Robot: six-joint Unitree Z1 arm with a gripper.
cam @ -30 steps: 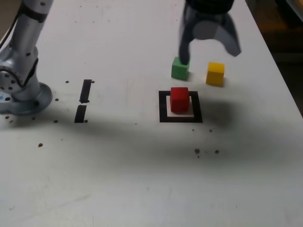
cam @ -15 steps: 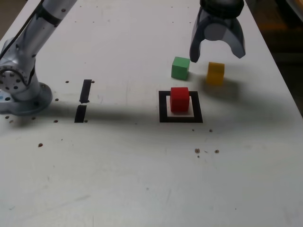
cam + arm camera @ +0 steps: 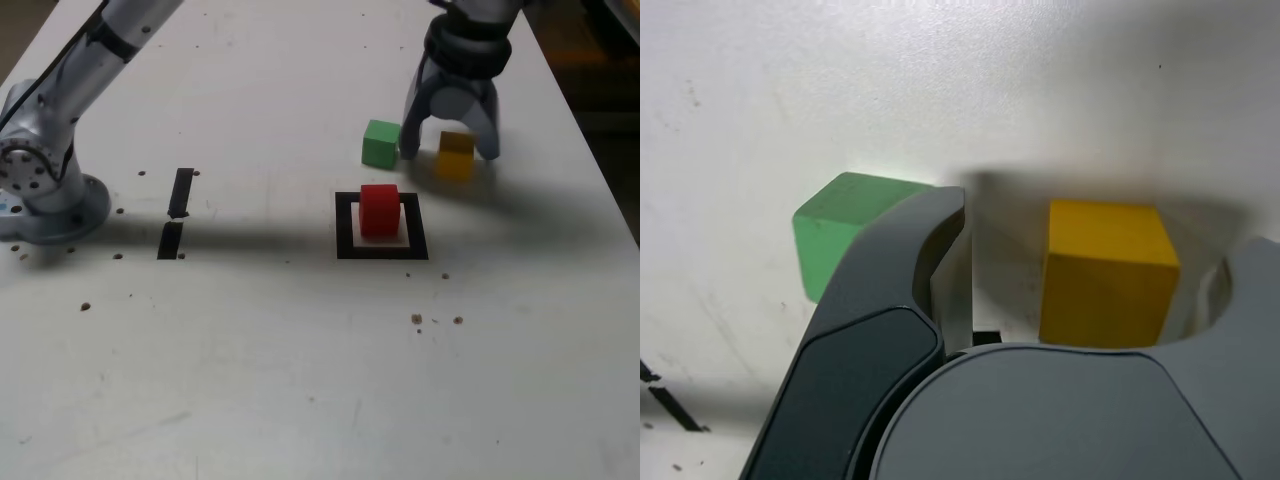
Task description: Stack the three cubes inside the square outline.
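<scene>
The red cube stands inside the square outline near the table's middle. Just beyond the outline sits the green cube, and the yellow cube lies to its right in the exterior view. My gripper is lowered over the yellow cube, one finger on each side of it. The jaws are open: the wrist view shows a gap between one finger and the cube. That same finger stands between the green and yellow cubes.
The arm's base sits at the exterior view's left. Two short black tape strips lie between the base and the outline. The table's edge runs close to the yellow cube on the exterior view's right.
The gripper came down around the yellow cube. Its jaws have narrowed. The cubes have not moved.
</scene>
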